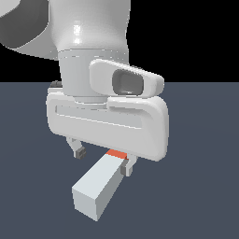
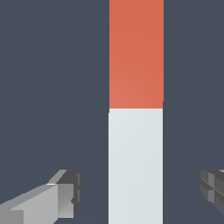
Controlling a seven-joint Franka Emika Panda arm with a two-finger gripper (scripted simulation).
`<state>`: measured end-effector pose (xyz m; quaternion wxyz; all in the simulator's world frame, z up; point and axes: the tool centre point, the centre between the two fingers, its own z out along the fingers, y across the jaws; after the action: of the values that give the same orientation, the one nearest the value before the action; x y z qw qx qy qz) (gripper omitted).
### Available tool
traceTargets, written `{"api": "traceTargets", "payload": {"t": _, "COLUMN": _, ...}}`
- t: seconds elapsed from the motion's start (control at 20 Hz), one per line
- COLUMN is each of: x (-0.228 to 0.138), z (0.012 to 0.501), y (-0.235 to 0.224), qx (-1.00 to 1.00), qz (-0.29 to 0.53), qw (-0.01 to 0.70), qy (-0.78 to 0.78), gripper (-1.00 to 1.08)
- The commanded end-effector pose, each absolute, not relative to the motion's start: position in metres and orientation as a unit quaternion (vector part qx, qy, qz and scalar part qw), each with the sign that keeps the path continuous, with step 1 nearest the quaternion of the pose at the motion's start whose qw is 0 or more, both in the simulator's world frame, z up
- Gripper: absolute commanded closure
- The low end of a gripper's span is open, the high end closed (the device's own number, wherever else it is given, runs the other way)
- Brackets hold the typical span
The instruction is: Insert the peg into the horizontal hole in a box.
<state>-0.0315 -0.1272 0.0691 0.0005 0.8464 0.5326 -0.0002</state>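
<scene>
The peg (image 1: 95, 186) lies flat on the dark floor, its white end toward the exterior camera and its red-orange end (image 1: 116, 154) partly hidden under the hand. In the wrist view the peg (image 2: 135, 166) runs between the fingers, and its red end (image 2: 135, 52) lies beyond them. My gripper (image 1: 103, 160) is open and straddles the white part near the colour join. One finger (image 2: 65, 192) stands on each side, with a gap to the peg on both sides. The gripper (image 2: 140, 190) holds nothing. The box and its hole are out of view.
Only the dark grey floor (image 1: 200, 196) shows around the peg. The arm's white wrist and hand (image 1: 107, 116) fill the upper middle of the exterior view and hide what lies behind them.
</scene>
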Motion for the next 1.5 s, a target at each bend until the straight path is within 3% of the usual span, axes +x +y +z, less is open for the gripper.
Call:
{"api": "traceTargets", "payload": {"t": 0.0, "x": -0.032, "z": 0.061, "y": -0.127, "qx": 0.847, "qz": -0.001, "qw": 0.0, "qy": 0.532, "gripper": -0.92}}
{"api": "traceTargets", "payload": {"t": 0.6, "x": -0.033, "z": 0.022, "y": -0.127, "qx": 0.848, "qz": 0.0, "qw": 0.0, "qy": 0.53, "gripper": -0.92}}
{"api": "traceTargets", "payload": {"t": 0.65, "x": -0.033, "z": 0.022, "y": -0.127, "qx": 0.848, "qz": 0.0, "qw": 0.0, "qy": 0.53, "gripper": 1.08}}
{"api": "traceTargets", "payload": {"t": 1.45, "x": -0.022, "z": 0.028, "y": -0.114, "qx": 0.836, "qz": 0.0, "qw": 0.0, "qy": 0.549, "gripper": 1.08}}
